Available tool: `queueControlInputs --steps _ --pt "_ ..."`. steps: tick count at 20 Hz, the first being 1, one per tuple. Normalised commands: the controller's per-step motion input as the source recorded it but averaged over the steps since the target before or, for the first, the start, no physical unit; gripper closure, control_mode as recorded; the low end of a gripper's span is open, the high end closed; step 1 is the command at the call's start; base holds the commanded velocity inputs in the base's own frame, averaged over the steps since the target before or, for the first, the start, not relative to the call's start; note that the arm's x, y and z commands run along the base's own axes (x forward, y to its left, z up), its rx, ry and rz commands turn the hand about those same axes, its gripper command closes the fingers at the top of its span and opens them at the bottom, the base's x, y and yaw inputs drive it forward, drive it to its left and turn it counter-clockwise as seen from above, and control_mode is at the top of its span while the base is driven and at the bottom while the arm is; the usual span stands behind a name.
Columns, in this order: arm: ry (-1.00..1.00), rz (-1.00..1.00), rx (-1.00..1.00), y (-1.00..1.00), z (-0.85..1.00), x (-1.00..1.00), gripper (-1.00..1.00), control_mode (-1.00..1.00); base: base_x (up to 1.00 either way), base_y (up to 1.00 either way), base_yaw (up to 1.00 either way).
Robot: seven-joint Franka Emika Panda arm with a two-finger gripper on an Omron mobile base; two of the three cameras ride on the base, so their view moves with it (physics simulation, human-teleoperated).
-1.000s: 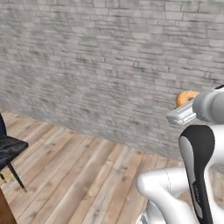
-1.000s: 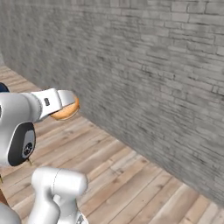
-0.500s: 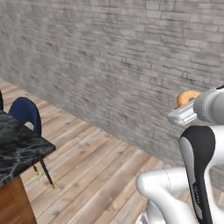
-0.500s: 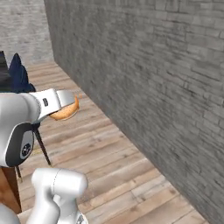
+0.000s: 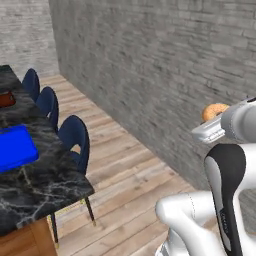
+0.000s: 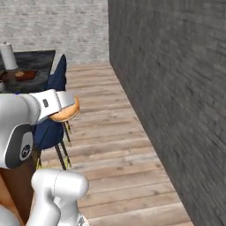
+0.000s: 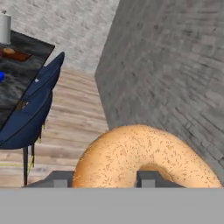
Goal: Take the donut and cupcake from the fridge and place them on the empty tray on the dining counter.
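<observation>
Gripper (image 7: 105,178) clamped on golden donut (image 7: 144,157) — blue chairs (image 7: 30,116) beside black marble dining counter (image 7: 17,76), grey brick wall (image 7: 175,65)

Home dining area — marble dining counter (image 5: 45,185), blue chairs (image 5: 75,137).

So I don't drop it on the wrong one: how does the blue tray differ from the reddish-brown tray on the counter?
The blue tray is bright blue; the reddish-brown tray is dull brown. In the left base view the blue tray lies nearer the robot, the reddish-brown tray farther along the dining counter. The blue tray looks empty, while the reddish-brown tray seems to carry something small in the right base view. Both lie flat on the black marble top.
</observation>
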Motion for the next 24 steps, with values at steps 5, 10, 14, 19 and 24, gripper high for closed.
queueControlInputs --steps 5,10,14,19,24 --pt "0.0 0.0 0.0 0.0 0.0 0.0 1.0 1.0 0.93 -0.17 0.59" --pt "0.0 0.0 0.0 0.0 0.0 0.0 1.0 1.0 0.81 -0.22 0.6" --pt "0.0 0.0 0.0 0.0 0.0 0.0 1.0 1.0 0.65 -0.08 0.64" --pt "0.0 0.0 0.0 0.0 0.0 0.0 1.0 1.0 0.7 -0.18 0.64" --pt "0.0 0.0 0.0 0.0 0.0 0.0 1.0 1.0 0.87 -0.39 0.59"
